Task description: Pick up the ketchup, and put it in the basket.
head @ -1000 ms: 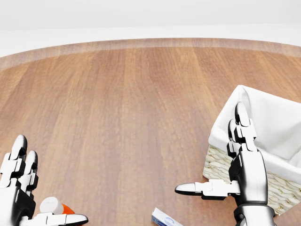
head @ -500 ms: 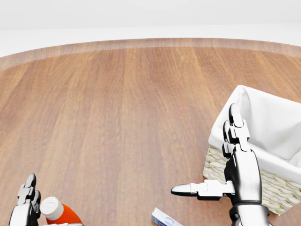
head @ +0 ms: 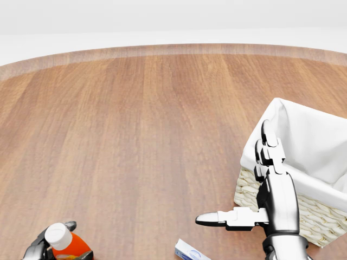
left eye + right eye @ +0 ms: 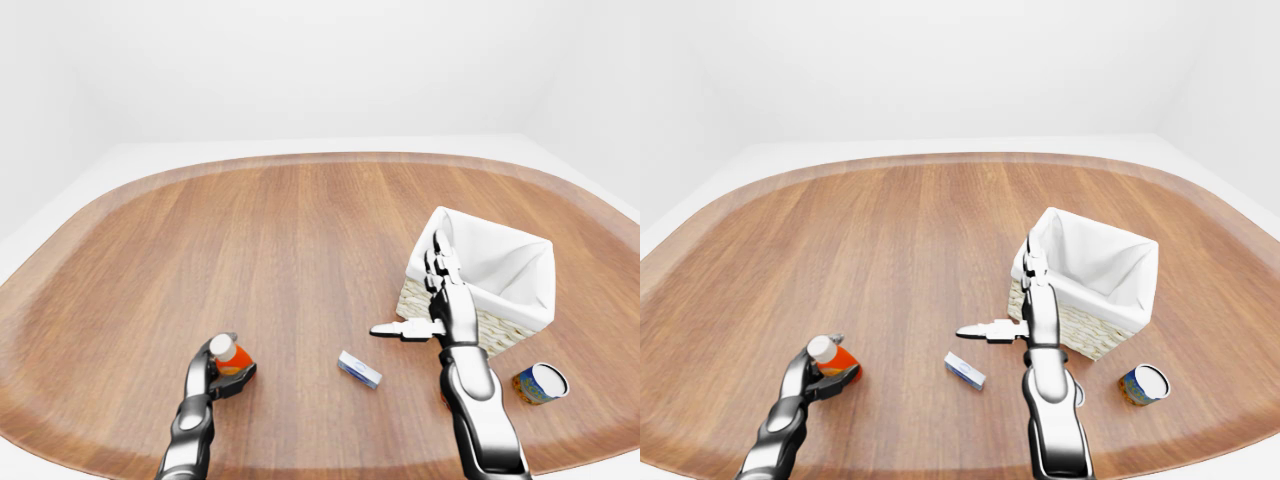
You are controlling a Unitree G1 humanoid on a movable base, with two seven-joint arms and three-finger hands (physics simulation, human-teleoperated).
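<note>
The ketchup is a red-orange bottle with a white cap, standing upright on the wooden table at the lower left of the left-eye view. My left hand has its fingers curled round the bottle; the head view shows the cap and part of the bottle's body between two fingertips. The basket is wicker with a white liner and stands on the right. My right hand is open and flat, thumb out to the left, just left of the basket's near wall and empty.
A small blue and white box lies between my two hands. A can stands upright below and right of the basket. The table's rounded edge runs along the bottom of the eye views.
My left hand has dropped from raised and open to wrapped round the ketchup. My right hand has drifted slightly left and stays open.
</note>
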